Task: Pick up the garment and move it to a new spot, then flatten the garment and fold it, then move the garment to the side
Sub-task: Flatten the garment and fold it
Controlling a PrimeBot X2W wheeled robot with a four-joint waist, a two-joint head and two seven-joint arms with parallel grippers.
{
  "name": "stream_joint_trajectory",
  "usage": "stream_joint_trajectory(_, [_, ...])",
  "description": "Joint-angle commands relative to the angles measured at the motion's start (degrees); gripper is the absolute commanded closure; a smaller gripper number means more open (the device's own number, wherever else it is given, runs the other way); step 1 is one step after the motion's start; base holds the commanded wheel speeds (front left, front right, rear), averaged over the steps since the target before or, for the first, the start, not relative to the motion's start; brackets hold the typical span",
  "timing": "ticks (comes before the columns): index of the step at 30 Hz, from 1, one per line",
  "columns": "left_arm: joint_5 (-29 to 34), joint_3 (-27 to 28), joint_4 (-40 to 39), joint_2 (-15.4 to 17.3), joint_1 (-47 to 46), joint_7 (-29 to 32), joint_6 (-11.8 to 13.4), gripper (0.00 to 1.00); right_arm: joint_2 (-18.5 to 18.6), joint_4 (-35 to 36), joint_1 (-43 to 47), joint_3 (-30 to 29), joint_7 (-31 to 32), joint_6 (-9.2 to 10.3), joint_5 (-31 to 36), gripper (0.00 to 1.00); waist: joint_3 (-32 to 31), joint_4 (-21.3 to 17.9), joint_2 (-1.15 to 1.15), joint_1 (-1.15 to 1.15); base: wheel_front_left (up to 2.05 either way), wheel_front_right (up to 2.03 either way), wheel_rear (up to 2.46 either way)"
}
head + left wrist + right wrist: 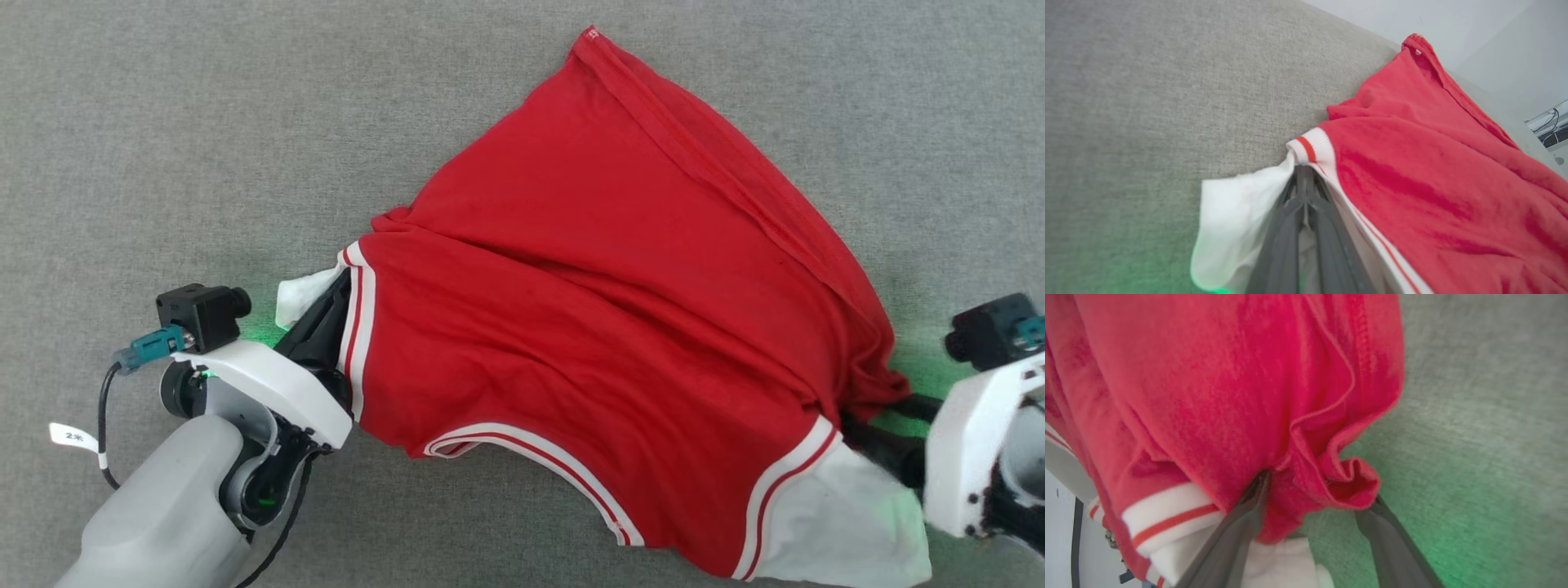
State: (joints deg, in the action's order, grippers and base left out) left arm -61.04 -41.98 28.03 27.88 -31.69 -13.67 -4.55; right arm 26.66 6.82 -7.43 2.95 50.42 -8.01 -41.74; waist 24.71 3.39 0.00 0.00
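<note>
The red garment (588,327) lies spread and rumpled on the grey cloth surface (163,122), hem at the far end and white sleeves toward me. My left gripper (335,298) is shut on the garment at the white sleeve beside the striped shoulder seam. In the left wrist view its fingers (1290,228) press together, pinching the white sleeve (1237,212). My right gripper (873,425) is at the garment's right side near the other white sleeve (841,523). In the right wrist view its gripper (1319,488) stands open, fingers wide apart, with a loose bunch of red fabric (1347,486) lying between them.
The grey surface stretches all around the garment, with room at the left and far side. In the left wrist view its far edge (1355,24) meets a pale wall, and cables (1549,126) show at the right. Green light glows under both wrists.
</note>
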Motion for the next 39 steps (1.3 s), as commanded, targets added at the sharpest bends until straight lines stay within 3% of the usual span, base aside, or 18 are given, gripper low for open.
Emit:
stream_joint_trajectory(1, [-0.8,-0.9,0.6,-0.5,2.6,1.0,0.4,1.00,0.5,-0.4,0.8,-1.8,0.5,0.94,1.1,0.00,-0.4,-0.2,0.00,0.00,0.00,0.00,0.00])
stream_joint_trajectory(10, [-1.0,-1.1,-2.0,-0.2,3.3,1.5,1.4,1.00,-0.1,14.7,-2.7,-8.9,2.0,0.53,4.2,0.00,-1.2,1.1,0.00,0.00,0.00,0.00,0.00])
stream_joint_trajectory(17, [-0.3,-2.0,-3.0,-1.3,2.4,2.0,1.3,1.00,2.3,13.6,-11.1,-4.7,-1.6,0.53,6.4,0.00,-0.9,4.2,0.00,0.00,0.00,0.00,0.00])
stream_joint_trajectory(28, [1.0,-4.6,-1.8,-6.0,-1.2,2.3,-0.3,1.00,7.0,-5.7,-31.9,11.5,-9.9,0.53,3.7,0.00,1.3,12.0,0.00,0.00,0.00,0.00,0.00])
stream_joint_trajectory(39, [1.1,-7.9,2.8,-11.8,-4.9,1.5,-2.4,1.00,10.6,-26.1,-49.6,28.6,-8.9,0.53,-1.4,0.00,4.5,19.7,0.00,0.00,0.00,0.00,0.00])
